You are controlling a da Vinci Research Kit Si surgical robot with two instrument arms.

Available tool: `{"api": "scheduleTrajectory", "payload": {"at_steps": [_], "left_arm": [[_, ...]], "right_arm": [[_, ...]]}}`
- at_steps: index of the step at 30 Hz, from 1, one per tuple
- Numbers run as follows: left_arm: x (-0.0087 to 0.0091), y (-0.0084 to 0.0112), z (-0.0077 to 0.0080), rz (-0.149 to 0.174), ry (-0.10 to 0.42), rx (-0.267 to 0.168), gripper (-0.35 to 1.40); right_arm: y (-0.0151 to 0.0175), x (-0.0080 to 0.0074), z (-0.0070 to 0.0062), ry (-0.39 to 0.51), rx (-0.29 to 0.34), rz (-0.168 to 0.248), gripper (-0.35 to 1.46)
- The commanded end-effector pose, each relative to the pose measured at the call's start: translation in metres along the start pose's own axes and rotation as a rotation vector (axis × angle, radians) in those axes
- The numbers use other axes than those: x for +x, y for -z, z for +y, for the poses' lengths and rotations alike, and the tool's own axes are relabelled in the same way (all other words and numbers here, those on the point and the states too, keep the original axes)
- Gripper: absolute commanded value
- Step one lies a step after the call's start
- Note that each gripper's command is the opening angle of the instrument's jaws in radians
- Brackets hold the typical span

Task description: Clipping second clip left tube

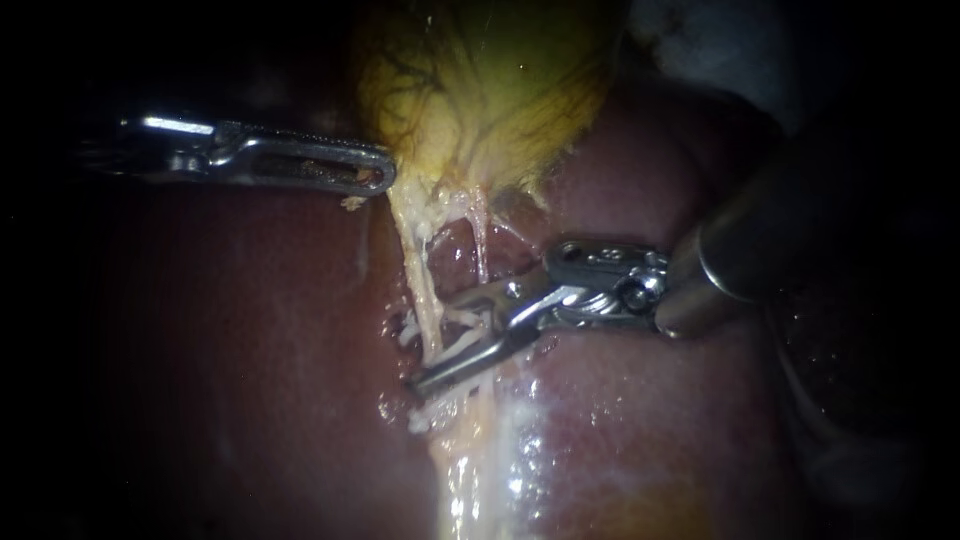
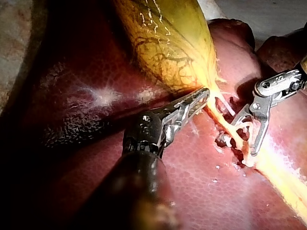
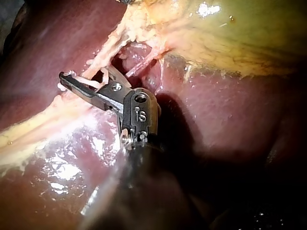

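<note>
Left tube [image 1: 420, 280] — a pale strand, seen running from the gallbladder [image 1: 480, 90] neck down over the liver [image 1: 250, 350]. At far left the left instrument [image 1: 385, 180] is seen lying level, its jaws closed on the gallbladder's lower edge. A thinner tube [image 1: 480, 240] is noted just right of the left tube. Right instrument [image 1: 435, 345] — jaws are held wide apart, with the left tube straddled between them.

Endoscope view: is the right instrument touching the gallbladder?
No, the right instrument sits lower down at the left tube, over the liver, with a clear gap below the gallbladder.
</note>
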Motion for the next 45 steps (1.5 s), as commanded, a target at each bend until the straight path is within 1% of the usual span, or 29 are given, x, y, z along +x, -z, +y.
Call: {"api": "scheduleTrajectory", "payload": {"at_steps": [1, 3, 7, 9, 10, 14, 18, 22, 27, 29, 31, 33, 37, 41, 45], "left_arm": [[-0.0001, 0.0, 0.0, 0.0, 0.001, 0.0, -0.35], [-0.0001, 0.0, 0.0, 0.0, 0.001, 0.0, -0.35], [-0.0001, 0.0, 0.0, 0.0, 0.001, 0.0, -0.35], [-0.0001, 0.0, 0.0, 0.0, 0.001, 0.0, -0.35], [-0.0001, 0.0, 0.0, 0.0, 0.001, 0.0, -0.35], [-0.0001, 0.0, 0.0, 0.0, 0.001, 0.0, -0.35], [-0.0001, 0.0, 0.0, 0.001, 0.001, 0.0, -0.35], [-0.0002, 0.0, 0.0, 0.001, 0.001, 0.001, -0.35], [-0.0002, 0.0, 0.0001, 0.001, 0.001, 0.001, -0.35], [-0.0002, 0.0, 0.0001, 0.001, 0.001, 0.001, -0.35], [-0.0002, 0.0, 0.0001, 0.001, 0.001, 0.001, -0.35], [-0.0002, 0.0, 0.0, 0.001, 0.001, 0.001, -0.35], [-0.0002, 0.0, 0.0, 0.001, 0.001, 0.001, -0.35], [-0.0002, 0.0, 0.0, 0.001, 0.001, 0.001, -0.35], [-0.0002, 0.0, 0.0, 0.001, 0.001, 0.001, -0.35]], "right_arm": [[-0.0004, 0.0001, -0.0005, -0.005, 0.027, 0.012, 0.6], [-0.001, 0.0001, -0.0011, -0.016, 0.064, 0.026, 0.6], [-0.0026, 0.0002, -0.0029, -0.025, 0.132, 0.054, 0.6], [-0.0031, 0.0002, -0.0036, -0.029, 0.158, 0.051, 0.59], [-0.0033, 0.0001, -0.004, -0.027, 0.17, 0.043, 0.58], [-0.0035, -0.0001, -0.0048, -0.034, 0.203, 0.019, 0.53], [-0.0034, -0.0002, -0.0048, -0.033, 0.212, 0.017, 0.49], [-0.0032, -0.0001, -0.0047, -0.051, 0.211, 0.014, 0.35], [-0.003, -0.0001, -0.0044, -0.086, 0.211, 0.008, 0.03], [-0.003, 0.0, -0.0042, -0.098, 0.21, 0.006, -0.05], [-0.0029, 0.0, -0.004, -0.115, 0.21, 0.003, -0.18], [-0.0028, 0.0, -0.0038, -0.15, 0.209, -0.003, -0.35], [-0.0027, 0.0, -0.0033, -0.19, 0.207, -0.011, -0.35], [-0.0025, -0.0001, -0.0031, -0.189, 0.201, -0.021, -0.35], [-0.0025, -0.0002, -0.0031, -0.188, 0.201, -0.022, -0.35]]}}
